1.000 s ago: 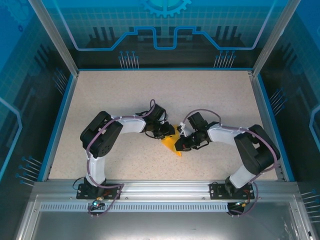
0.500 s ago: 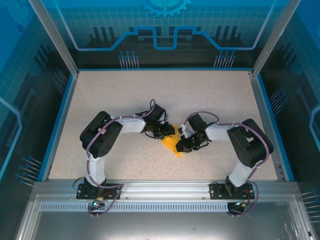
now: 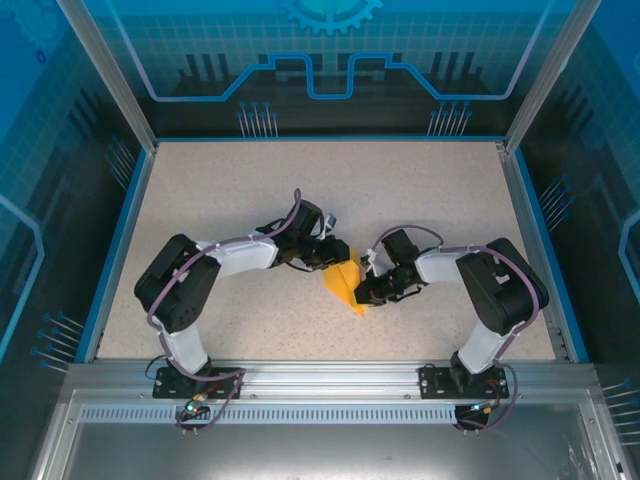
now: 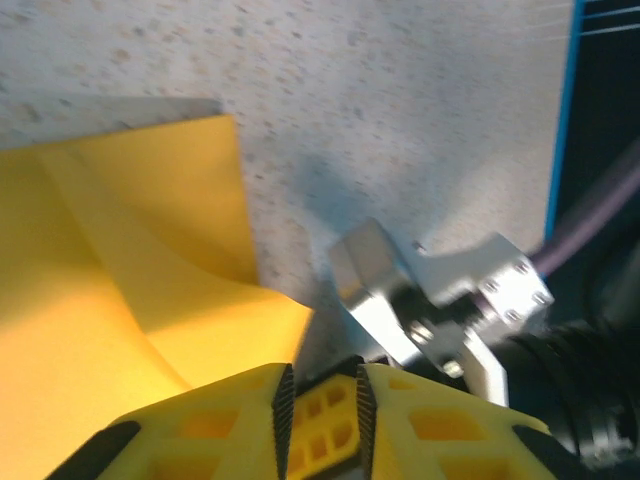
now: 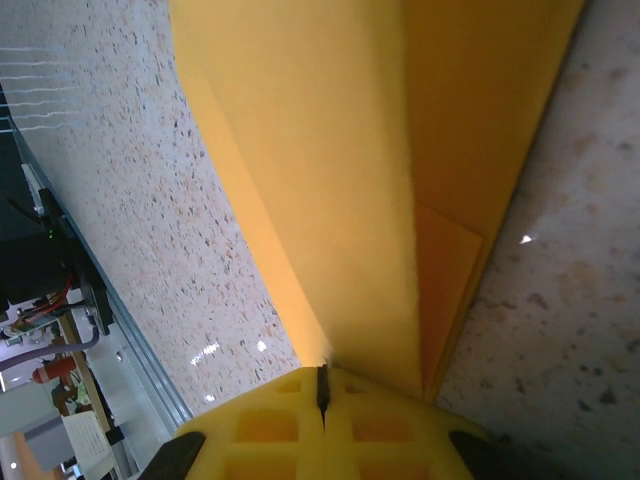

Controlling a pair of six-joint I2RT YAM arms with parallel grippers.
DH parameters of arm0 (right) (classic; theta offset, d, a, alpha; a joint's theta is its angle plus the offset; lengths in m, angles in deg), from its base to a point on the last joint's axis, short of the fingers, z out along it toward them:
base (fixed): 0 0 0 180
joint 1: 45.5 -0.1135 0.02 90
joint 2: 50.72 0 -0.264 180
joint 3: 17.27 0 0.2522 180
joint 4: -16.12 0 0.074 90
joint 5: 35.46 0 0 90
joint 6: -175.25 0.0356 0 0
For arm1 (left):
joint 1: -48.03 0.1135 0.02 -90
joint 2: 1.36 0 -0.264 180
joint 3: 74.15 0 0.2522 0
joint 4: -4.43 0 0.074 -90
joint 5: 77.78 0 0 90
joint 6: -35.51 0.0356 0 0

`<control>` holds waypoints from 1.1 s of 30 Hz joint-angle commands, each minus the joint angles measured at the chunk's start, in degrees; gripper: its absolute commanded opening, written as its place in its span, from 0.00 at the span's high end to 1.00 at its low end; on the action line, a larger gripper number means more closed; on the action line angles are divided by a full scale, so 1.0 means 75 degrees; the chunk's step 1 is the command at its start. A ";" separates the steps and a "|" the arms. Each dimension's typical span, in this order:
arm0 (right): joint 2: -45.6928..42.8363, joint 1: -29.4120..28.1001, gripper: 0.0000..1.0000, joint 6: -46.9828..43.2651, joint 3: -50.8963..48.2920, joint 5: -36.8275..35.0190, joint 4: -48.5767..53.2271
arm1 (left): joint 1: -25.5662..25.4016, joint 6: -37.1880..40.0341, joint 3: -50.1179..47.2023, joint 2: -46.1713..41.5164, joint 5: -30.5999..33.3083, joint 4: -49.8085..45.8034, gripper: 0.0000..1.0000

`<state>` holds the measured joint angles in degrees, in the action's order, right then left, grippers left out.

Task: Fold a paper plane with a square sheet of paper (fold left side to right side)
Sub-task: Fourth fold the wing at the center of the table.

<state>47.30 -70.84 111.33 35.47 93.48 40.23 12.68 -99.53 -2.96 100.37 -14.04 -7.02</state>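
right pincer [image 5: 322,386] clamped on orange-yellow paper sheet [image 5: 330,170] (folded to a point) | left pincer [image 4: 320,385] slightly apart at sheet edge

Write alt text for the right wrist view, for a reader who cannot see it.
The yellow right tool, shut, pinches a folded orange-yellow paper that stretches up the frame. The speckled table lies on both sides of it.
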 commanded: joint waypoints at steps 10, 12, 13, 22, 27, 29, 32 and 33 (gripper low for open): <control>0.0413 0.0181 1.00 -0.0081 -0.0388 -0.1333 0.0788 | -0.0630 -0.0386 -0.0601 0.0768 -0.0669 0.1256 0.85; 0.0418 0.0183 1.00 -0.0094 -0.0393 -0.1355 0.0809 | -0.0630 -0.0334 -0.0571 0.0898 -0.0593 0.1197 0.86; 0.0419 0.0183 1.00 -0.0097 -0.0399 -0.1350 0.0811 | -0.0630 -0.0305 -0.0547 0.0979 -0.0529 0.1142 0.87; 0.0454 0.0117 1.00 -0.0115 -0.0319 -0.1489 0.0969 | -0.0444 -0.0151 -0.0427 0.1468 -0.0360 0.1237 0.89; 0.0626 0.0016 1.00 -0.0167 -0.0200 -0.1558 0.1140 | -0.0105 0.0117 -0.0304 0.1591 -0.0325 0.1247 0.89; 0.0641 0.0011 1.00 -0.0166 -0.0182 -0.1581 0.1140 | 0.0046 0.0260 -0.0186 0.1708 -0.0357 0.1196 0.89; 0.0629 -0.0005 1.00 -0.0162 -0.0179 -0.1618 0.1173 | 0.0289 0.0461 0.0041 0.1899 -0.0471 0.1184 0.89; 0.0629 -0.0014 1.00 -0.0162 -0.0172 -0.1620 0.1181 | 0.0358 0.0536 0.0137 0.1966 -0.0537 0.1164 0.89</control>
<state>48.15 -70.84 110.85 36.78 93.17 41.80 11.63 -99.29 -4.31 112.42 -22.26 1.59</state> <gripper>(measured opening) 0.042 0.109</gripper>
